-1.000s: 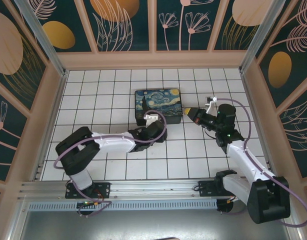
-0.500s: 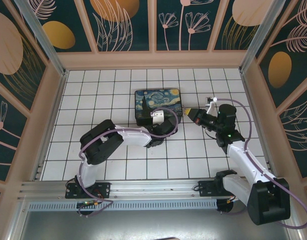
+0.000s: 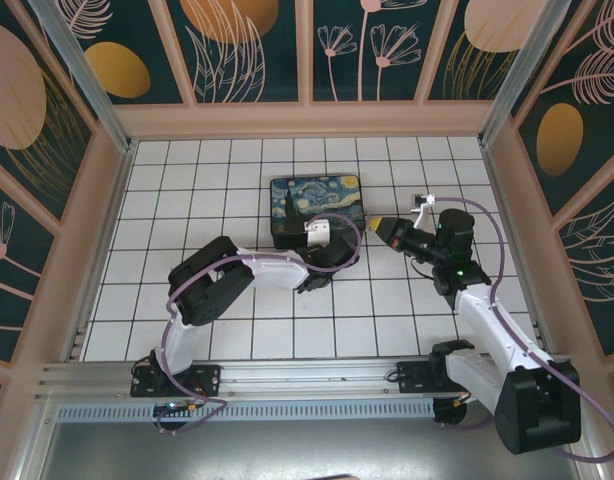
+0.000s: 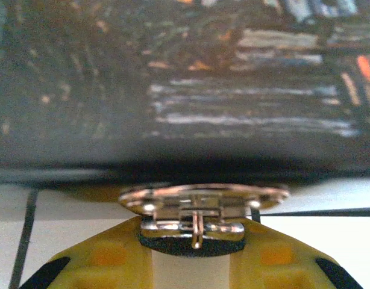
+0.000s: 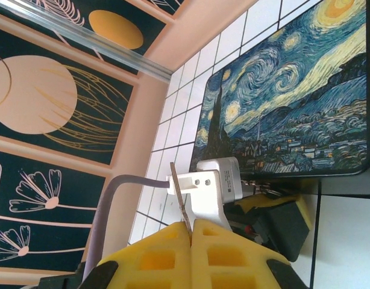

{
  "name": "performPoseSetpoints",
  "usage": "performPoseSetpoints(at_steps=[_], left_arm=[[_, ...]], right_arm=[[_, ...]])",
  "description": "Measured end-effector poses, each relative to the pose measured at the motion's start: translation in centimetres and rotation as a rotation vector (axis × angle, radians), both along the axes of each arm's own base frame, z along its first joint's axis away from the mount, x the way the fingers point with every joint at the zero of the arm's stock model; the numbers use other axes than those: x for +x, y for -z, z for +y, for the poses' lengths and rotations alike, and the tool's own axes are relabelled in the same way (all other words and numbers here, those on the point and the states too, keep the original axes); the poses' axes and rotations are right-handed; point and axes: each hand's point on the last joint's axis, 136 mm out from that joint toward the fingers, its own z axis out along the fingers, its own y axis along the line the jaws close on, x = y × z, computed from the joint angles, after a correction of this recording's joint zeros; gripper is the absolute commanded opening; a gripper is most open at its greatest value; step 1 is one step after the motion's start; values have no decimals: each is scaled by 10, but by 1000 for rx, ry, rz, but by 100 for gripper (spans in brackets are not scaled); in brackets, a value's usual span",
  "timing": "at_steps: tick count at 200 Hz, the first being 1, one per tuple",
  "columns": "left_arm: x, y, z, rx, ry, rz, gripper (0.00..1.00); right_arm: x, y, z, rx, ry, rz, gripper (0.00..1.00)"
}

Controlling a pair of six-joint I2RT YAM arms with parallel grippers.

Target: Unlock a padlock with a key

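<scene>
Thin key [image 5: 179,195] in right gripper [image 5: 191,227] (edge-on), padlock [image 4: 200,206] at left gripper [image 4: 194,248].

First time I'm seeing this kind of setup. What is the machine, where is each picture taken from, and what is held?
Two robot arms are bolted at the near edge of a tiled table. The overhead picture looks down from behind them; the other two come from wrist cameras. A painted box lies on the tiles. The right gripper, shut, pinches a thin metal key. The left gripper, at the box's front edge, seems to pinch the small shiny padlock.
</scene>
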Motion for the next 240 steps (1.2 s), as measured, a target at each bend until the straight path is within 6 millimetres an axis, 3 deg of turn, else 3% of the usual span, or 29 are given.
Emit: performPoseSetpoints(at_steps=[43, 108, 143, 167, 186, 199, 220, 240], left_arm=[[-19, -20, 10, 79, 88, 79, 16], [-41, -106, 1, 67, 221, 171, 17], [-39, -159, -14, 36, 270, 170, 19], [-32, -181, -26, 14, 290, 157, 21], [-31, -182, -29, 24, 306, 169, 29], [-29, -179, -29, 37, 315, 175, 41], [-26, -177, -30, 37, 332, 183, 59], [-22, -182, -34, 1, 359, 189, 65]], right_arm=[[-1, 5, -2, -27, -1, 17, 0], [8, -19, -2, -50, -4, -27, 0], [6, -31, -6, -67, 14, -32, 0], [4, -50, -11, -80, 35, -71, 0], [0, -64, -14, -82, 47, -103, 0], [-2, -68, -16, -89, 55, -115, 0], [-4, -65, -19, -102, 68, -101, 0], [-6, -58, -21, -111, 73, -70, 0]])
